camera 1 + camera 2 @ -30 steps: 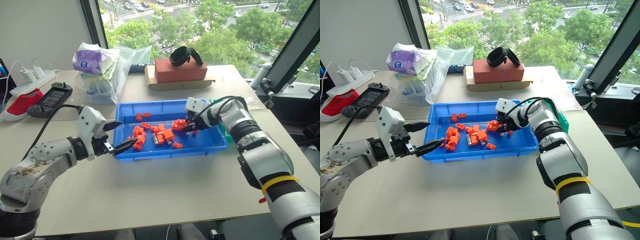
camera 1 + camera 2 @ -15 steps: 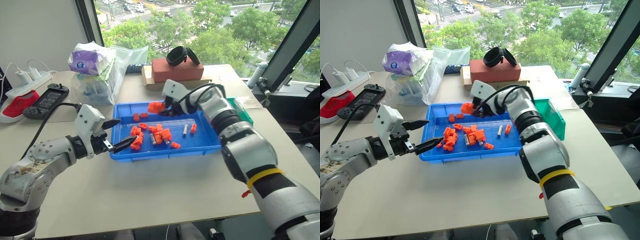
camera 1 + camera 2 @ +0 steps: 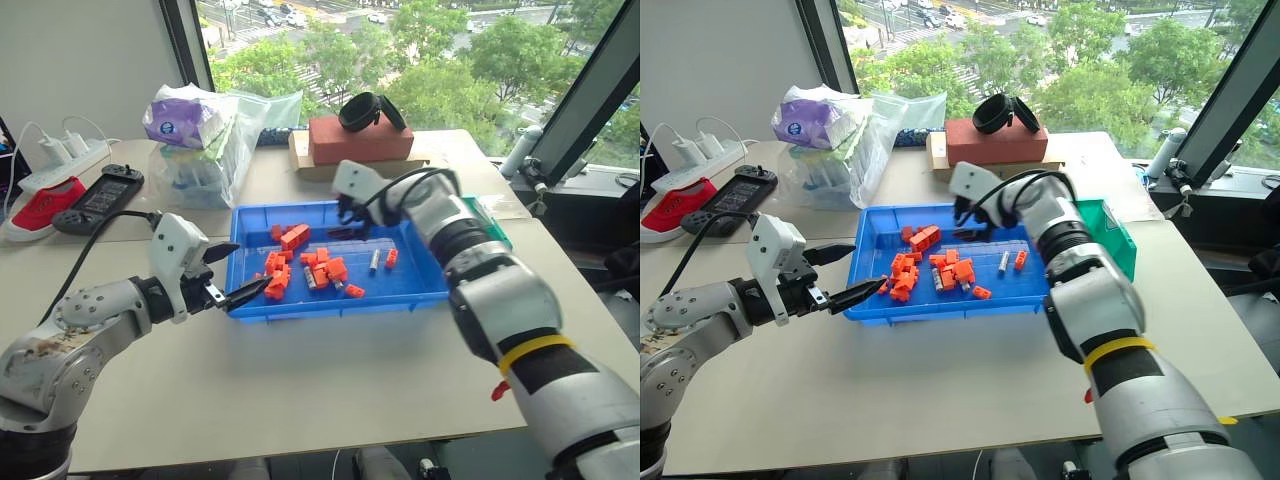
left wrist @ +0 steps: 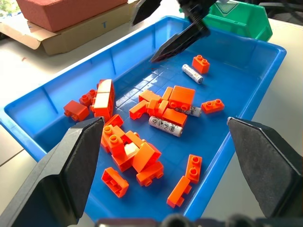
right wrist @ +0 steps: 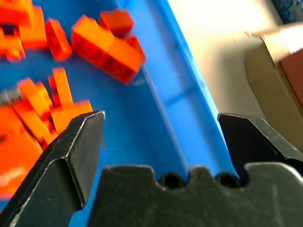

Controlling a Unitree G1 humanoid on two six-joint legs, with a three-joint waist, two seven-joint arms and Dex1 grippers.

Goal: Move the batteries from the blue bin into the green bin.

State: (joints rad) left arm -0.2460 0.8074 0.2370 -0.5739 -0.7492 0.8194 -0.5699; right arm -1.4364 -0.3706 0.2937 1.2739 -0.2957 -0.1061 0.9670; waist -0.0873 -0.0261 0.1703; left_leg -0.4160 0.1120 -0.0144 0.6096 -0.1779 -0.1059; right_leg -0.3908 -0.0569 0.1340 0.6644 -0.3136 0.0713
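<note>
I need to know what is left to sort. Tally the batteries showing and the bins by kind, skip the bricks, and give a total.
Batteries in the blue bin: 3 (one lying apart, one in the open, one partly under the orange bricks)
Blue bin: 1
Green bin: 1
Total: 5

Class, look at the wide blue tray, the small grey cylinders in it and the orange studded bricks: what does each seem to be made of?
The blue tray: probably glossy moulded plastic, its floor showing reflections. The grey cylinders: apparently metal-cased batteries with a dull silver sheen and printed marks. The orange bricks: likely hard plastic, evenly coloured with crisp studs.
</note>
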